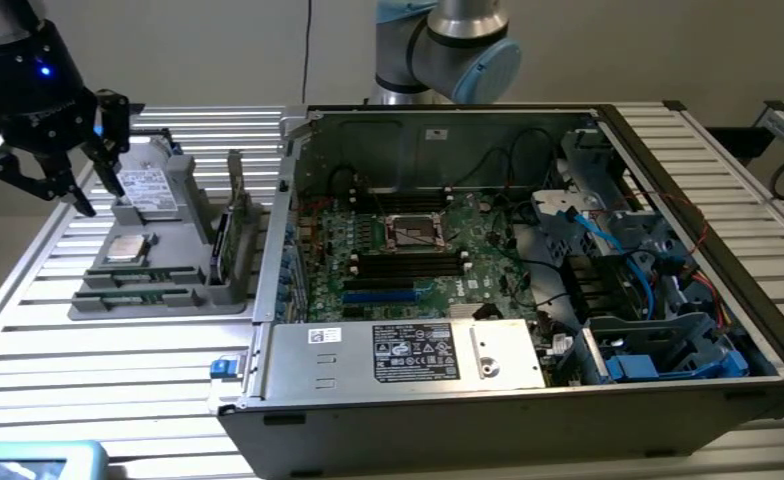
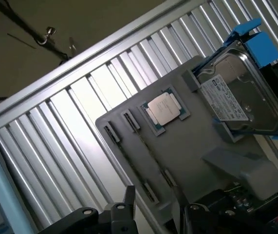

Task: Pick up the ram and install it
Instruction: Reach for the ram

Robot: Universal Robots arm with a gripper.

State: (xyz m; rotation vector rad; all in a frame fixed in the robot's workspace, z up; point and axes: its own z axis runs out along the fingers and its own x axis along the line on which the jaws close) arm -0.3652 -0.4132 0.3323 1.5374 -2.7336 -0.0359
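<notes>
Gripper [image 1: 61, 185] partly open, empty, hovering tilted above gray parts tray [image 1: 219, 295].

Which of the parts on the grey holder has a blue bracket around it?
The hard drive, beside the square silver CPU; neither the CPU nor the upright card has one.

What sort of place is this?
Likely a robotics lab's PC-assembly bench: an open computer case with motherboard, a parts tray holding a CPU and hard drive, a slatted table.
</notes>
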